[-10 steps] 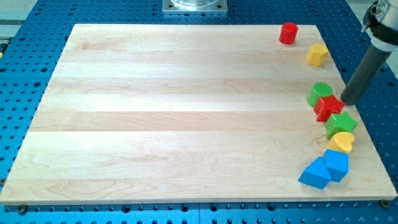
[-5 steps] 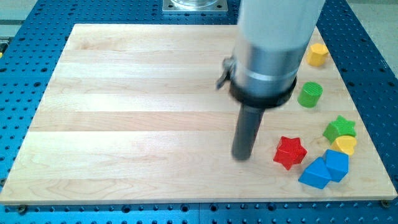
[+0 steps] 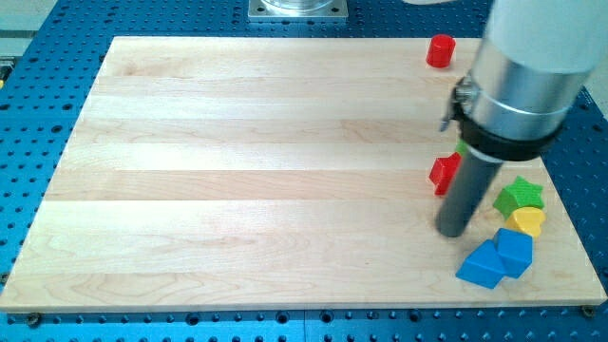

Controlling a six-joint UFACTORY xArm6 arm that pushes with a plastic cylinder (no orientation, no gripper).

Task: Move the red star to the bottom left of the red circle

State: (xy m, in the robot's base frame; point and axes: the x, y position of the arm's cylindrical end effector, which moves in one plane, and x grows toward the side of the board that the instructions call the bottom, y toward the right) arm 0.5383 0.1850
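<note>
- The wooden board (image 3: 266, 171) lies on a blue perforated table (image 3: 38, 114), and I place everything else by the red star on it.
- The red star (image 3: 443, 173) sits in the board's right half, about midway between the view's top and bottom; only its left part shows, since the rod covers the rest.
- The arm's grey cylinder (image 3: 527, 66) comes down from the view's top right, above and to the right of the red star.
- The dark rod runs down from it, passing just right of the red star and overlapping its right edge in the view.
- My tip (image 3: 452, 233) rests on the board just below and slightly right of the red star; whether the rod actually touches the star I cannot tell.
- The arm carries no hand or jaws, only this rod, so nothing is gripped.
- The red circle (image 3: 440, 50) stands well above the red star, near the board's top edge.
- The green star (image 3: 519, 196) lies to the right of the red star and a little lower.
- The yellow heart (image 3: 525, 221) sits just below the green star, touching it or nearly so.
- Two blue blocks (image 3: 494, 259) sit side by side, below and to the right of the red star, just under the yellow heart.
</note>
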